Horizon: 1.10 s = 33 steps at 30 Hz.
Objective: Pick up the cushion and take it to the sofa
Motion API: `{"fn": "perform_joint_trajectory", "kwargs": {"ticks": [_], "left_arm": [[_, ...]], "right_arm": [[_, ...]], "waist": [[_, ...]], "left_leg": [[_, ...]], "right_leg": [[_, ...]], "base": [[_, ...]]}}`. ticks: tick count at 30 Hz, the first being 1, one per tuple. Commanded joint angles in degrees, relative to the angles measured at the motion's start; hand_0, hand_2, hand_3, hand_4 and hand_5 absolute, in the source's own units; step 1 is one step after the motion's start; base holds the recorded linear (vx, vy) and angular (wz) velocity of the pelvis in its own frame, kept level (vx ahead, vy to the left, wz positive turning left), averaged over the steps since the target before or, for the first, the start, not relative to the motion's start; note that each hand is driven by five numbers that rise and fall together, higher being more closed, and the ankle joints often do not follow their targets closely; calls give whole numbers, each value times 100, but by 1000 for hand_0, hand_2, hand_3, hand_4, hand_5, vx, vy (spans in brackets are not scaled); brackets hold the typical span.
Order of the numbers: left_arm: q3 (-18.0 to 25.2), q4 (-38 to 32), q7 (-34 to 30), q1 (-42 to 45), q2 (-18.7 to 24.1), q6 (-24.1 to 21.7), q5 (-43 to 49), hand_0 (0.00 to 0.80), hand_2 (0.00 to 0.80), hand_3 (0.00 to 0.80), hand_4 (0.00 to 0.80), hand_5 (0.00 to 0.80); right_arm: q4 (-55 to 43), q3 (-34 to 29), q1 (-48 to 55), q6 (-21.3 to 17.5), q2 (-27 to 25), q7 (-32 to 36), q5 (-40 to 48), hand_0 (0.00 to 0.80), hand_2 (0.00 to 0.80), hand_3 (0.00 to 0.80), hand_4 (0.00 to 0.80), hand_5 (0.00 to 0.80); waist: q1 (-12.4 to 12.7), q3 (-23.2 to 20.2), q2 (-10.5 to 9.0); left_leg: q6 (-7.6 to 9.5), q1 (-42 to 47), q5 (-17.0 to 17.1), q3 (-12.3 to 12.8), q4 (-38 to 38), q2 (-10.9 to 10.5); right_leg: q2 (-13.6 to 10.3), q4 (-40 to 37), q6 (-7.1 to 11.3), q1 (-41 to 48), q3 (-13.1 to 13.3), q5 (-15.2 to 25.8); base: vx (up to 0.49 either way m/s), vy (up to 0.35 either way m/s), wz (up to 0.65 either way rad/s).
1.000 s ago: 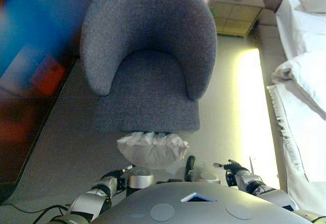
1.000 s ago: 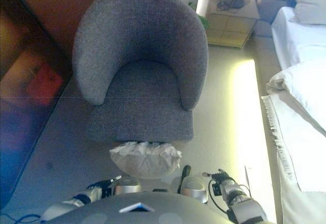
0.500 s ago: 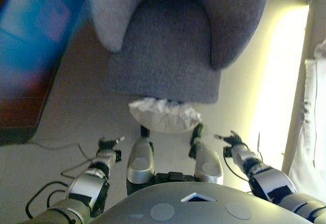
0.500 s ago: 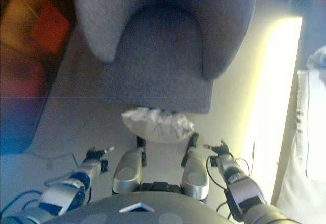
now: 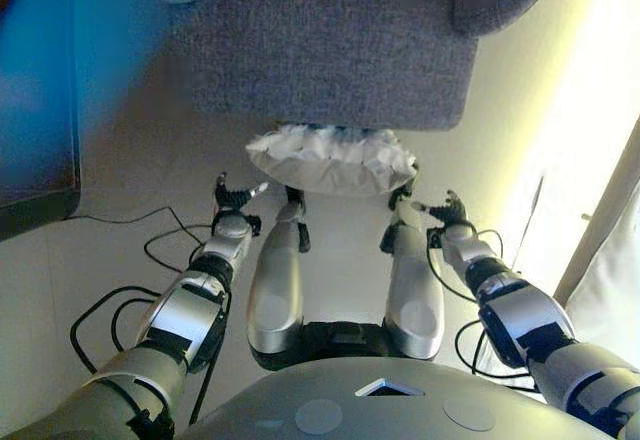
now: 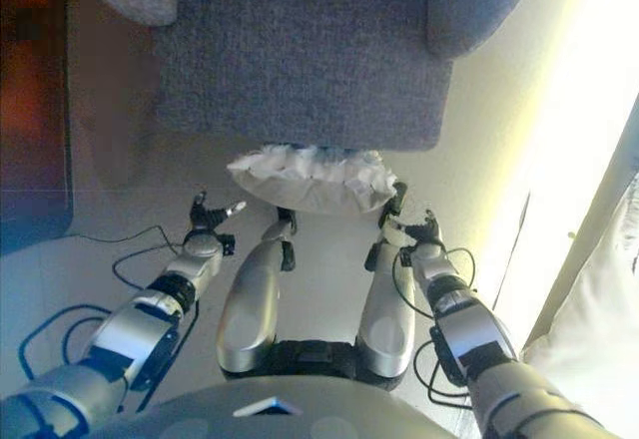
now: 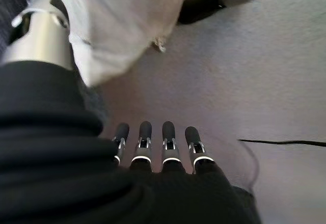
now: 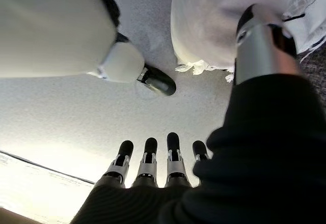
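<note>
A white crumpled cushion [image 5: 333,158] lies on the floor against the front of a grey armchair [image 5: 330,50]. It also shows in the left wrist view [image 7: 127,25] and the right wrist view [image 8: 224,20]. My left hand [image 5: 232,202] is open, low over the floor just left of the cushion. My right hand [image 5: 442,210] is open, just right of the cushion. Neither hand touches it. In the wrist views the fingers [image 7: 155,142] of the left hand and the fingers [image 8: 147,158] of the right hand are straight over bare floor.
A dark cabinet [image 5: 35,90] stands at the left. A white bed edge [image 5: 615,290] is at the right. A bright strip of light [image 5: 560,130] runs along the floor right of the armchair.
The camera has tilted down and moved closer, so the armchair has slid up partly out of view. Both hands have reached forward and down to either side of the cushion.
</note>
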Motion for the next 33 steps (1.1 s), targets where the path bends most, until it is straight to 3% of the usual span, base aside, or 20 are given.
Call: {"fn": "perform_joint_trajectory", "kwargs": {"ticks": [1, 10, 14, 20, 28, 33], "left_arm": [[-19, -108, 203, -147, -14, -300, -157, 0, 0, 0, 0, 0], [-150, -242, 387, -803, 133, -559, -523, 0, 0, 0, 0, 0], [-87, -197, 508, -1053, 225, -817, -827, 0, 0, 0, 0, 0], [109, -181, 709, -1420, 339, -1174, -1138, 0, 0, 0, 0, 0], [164, -128, 567, -2025, 545, -1298, -1385, 0, 0, 0, 0, 0], [182, -143, 520, -2362, 654, -1327, -1629, 0, 0, 0, 0, 0]], "right_arm": [[-274, 232, -135, -216, -486, -150, 40, 0, 0, 0, 0, 0], [-539, 548, -1001, -137, -920, -295, -105, 0, 0, 0, 0, 0], [-453, 625, -1330, -344, -1045, -383, -205, 0, 0, 0, 0, 0], [-473, 776, -1922, -639, -1247, -446, -373, 0, 0, 0, 0, 0], [-543, 1150, -2878, -856, -1479, -430, -447, 0, 0, 0, 0, 0], [-557, 1434, -3462, -712, -1570, -162, -830, 0, 0, 0, 0, 0]], "waist": [[-214, 59, 253], [-330, 59, 464], [-332, 59, 511], [-322, 59, 575], [-273, 59, 645], [-232, 59, 694]], "left_leg": [[-27, -942, 116, -183, 339, -82], [37, -2552, 61, -370, 1008, -69], [51, -3208, 26, -475, 1265, -54], [51, -4069, -29, -472, 1638, -10], [2, -4878, -62, -495, 1932, 72], [-20, -5287, -126, -498, 2039, 111]], "right_leg": [[-341, 720, 310, -470, 308, -528], [-195, 1439, 245, -2420, 775, -574], [-113, 1757, 198, -3124, 926, -634], [-19, 2285, 170, -3974, 1074, -774], [18, 2713, 187, -4723, 1223, -891], [-16, 2863, 195, -5107, 1265, -981]], "base": [[-26, 58, 2], [4, 62, -1], [-10, 32, -3], [-8, 23, 3], [7, -1, 6], [8, -9, 3]]}}
